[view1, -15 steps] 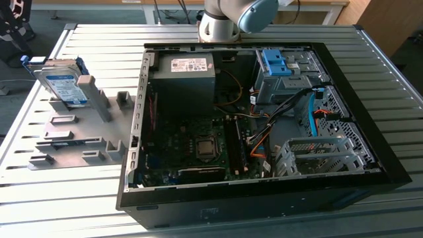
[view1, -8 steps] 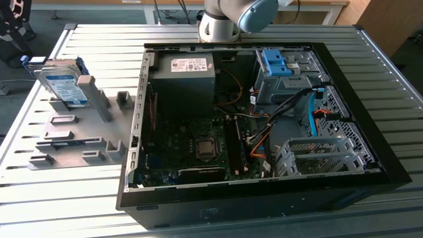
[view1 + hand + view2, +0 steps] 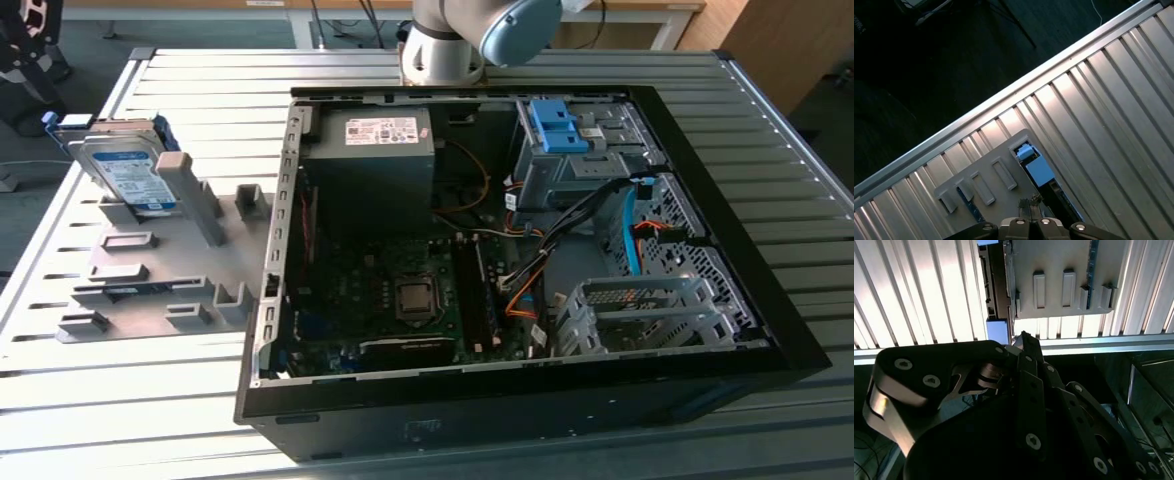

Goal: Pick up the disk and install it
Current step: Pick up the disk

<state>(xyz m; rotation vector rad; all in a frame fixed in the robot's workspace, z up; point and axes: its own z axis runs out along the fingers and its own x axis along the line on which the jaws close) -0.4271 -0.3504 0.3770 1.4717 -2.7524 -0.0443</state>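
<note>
The disk [image 3: 124, 168], silver with a white-and-blue label and a blue frame, stands tilted in a grey holder plate [image 3: 147, 275] on the exterior view's left, beside the open computer case [image 3: 534, 400]. Both wrist views look down on it edge-on, with the blue frame end at the disk [image 3: 1036, 169] and the disk [image 3: 998, 331]. My gripper [image 3: 1030, 202] hangs above the holder plate [image 3: 979, 172], close to the disk and apart from it. Its fingers [image 3: 1023, 340] are shut with nothing between them. The arm [image 3: 461, 35] rises at the far side of the case.
Inside the case a blue bracket [image 3: 551, 125] sits in the upper drive bay. A metal drive cage [image 3: 647, 312] stands near the front right. A dark grey power supply [image 3: 371, 150] and cables [image 3: 534, 280] lie around the board. The ribbed metal table [image 3: 120, 400] ends near the holder.
</note>
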